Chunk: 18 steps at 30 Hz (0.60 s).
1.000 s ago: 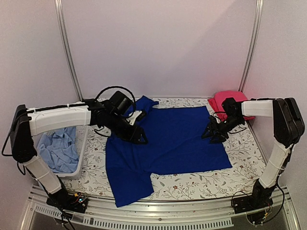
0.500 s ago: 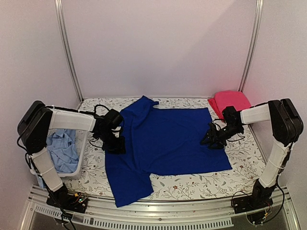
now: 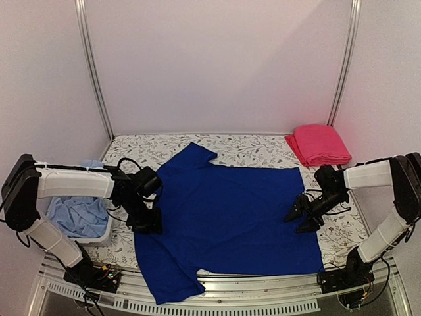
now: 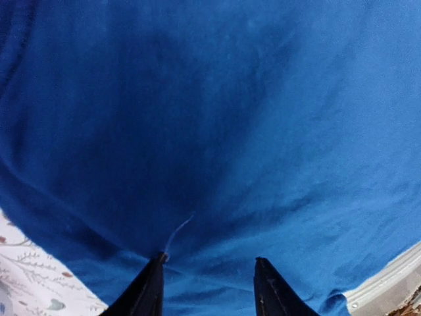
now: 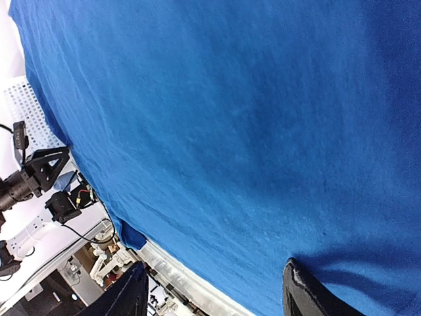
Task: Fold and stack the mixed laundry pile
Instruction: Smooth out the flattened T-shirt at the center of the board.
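A royal-blue shirt (image 3: pixel 230 210) lies spread flat across the floral tabletop (image 3: pixel 243 148), reaching its near edge. The left end effector (image 3: pixel 148 220) sits at the shirt's left edge and the right end effector (image 3: pixel 301 214) at its right edge, both with fingers spread. A folded red-pink garment (image 3: pixel 319 143) lies at the far right. A light-blue shirt (image 3: pixel 79 214) fills the white basket (image 3: pixel 107 232).

Plain royal-blue shirt (image 3: pixel 230 210), pink garment (image 3: pixel 318 145) — floral-patterned table cover (image 3: pixel 256 148).

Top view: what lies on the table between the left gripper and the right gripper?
The royal-blue shirt, spread out, fills the stretch from the left gripper to the right gripper; the top view shows it.
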### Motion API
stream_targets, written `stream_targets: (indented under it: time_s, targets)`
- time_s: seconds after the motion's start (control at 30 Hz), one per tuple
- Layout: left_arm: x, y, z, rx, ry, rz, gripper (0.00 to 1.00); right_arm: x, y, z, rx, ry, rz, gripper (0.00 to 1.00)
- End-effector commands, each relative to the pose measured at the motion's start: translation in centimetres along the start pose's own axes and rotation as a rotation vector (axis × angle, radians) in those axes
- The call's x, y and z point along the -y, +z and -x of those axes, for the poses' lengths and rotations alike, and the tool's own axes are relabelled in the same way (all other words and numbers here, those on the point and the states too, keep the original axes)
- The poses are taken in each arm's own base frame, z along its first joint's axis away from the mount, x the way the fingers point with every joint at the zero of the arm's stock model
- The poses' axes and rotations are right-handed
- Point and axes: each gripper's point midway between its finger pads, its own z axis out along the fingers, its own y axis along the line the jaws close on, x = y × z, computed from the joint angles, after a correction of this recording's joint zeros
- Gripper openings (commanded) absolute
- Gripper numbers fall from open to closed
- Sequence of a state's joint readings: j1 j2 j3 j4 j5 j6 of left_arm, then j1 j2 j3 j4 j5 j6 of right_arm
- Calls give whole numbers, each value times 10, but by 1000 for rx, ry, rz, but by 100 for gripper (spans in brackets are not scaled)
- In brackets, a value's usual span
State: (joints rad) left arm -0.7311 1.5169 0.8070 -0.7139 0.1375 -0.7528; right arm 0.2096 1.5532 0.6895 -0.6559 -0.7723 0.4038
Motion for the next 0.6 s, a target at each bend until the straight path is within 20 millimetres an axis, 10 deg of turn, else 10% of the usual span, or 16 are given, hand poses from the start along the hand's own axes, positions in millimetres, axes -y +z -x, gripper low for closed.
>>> stream_targets:
  time_s: [0.0, 0.23, 0.43, 0.57]
  targets:
    - [21, -53, 51, 142, 16, -96, 50, -35, -31, 44, 113, -112, -42, 70]
    - [10, -86, 182, 337, 40, -58, 53, -73, -66, 143, 290, -284, -80, 69]
    - [7, -51, 266, 346, 13, -71, 44, -76, -47, 190, 270, -296, -51, 65]
    - [1, -21, 281, 306, -33, -75, 41, -61, -27, 204, 241, -282, -60, 64]
